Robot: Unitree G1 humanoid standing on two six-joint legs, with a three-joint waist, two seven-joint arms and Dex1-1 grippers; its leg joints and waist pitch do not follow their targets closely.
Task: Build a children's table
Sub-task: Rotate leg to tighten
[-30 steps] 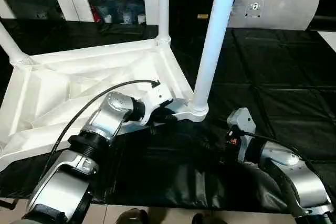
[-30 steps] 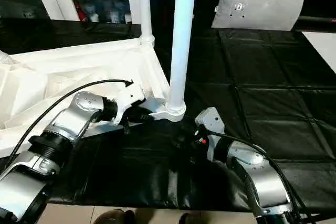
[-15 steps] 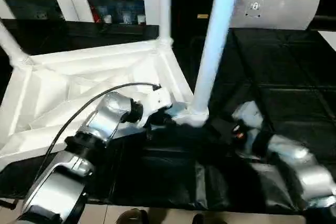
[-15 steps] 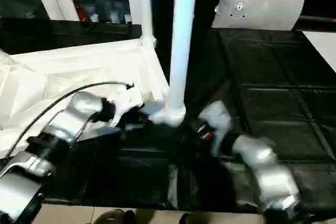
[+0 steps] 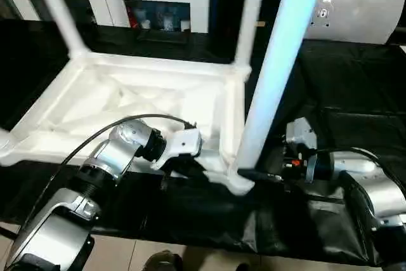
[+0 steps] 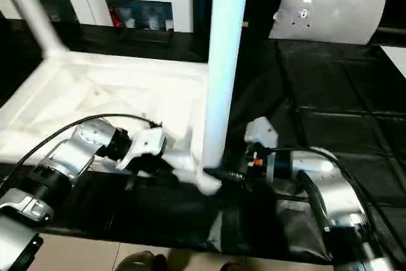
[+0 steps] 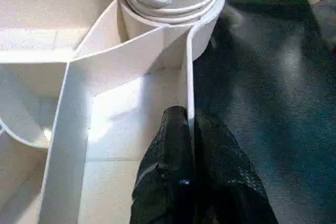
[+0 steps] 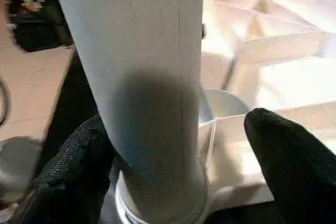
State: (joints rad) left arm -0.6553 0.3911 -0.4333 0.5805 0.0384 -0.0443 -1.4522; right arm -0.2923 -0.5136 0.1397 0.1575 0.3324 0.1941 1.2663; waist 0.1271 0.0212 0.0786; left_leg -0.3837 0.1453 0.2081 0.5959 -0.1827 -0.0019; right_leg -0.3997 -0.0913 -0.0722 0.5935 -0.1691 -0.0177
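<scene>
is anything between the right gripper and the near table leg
Nothing visible. The right gripper has its black fingers open on either side of the near leg, just above its corner socket. The left gripper is shut on the tabletop's rim beside that socket, clear of the leg.

1. Head views: overall dim; the black mat swallows light in the right and lower parts, with faint sheen along its seams.
2. The upturned table top and near leg are bright, the leg tinted bluish, almost washed out.
3. Right wrist view: the leg is close and soft, with a dark shadow at its middle; background blurred.
4. Left wrist view: white ribs sharply lit; the mat at right is blurred.
</scene>
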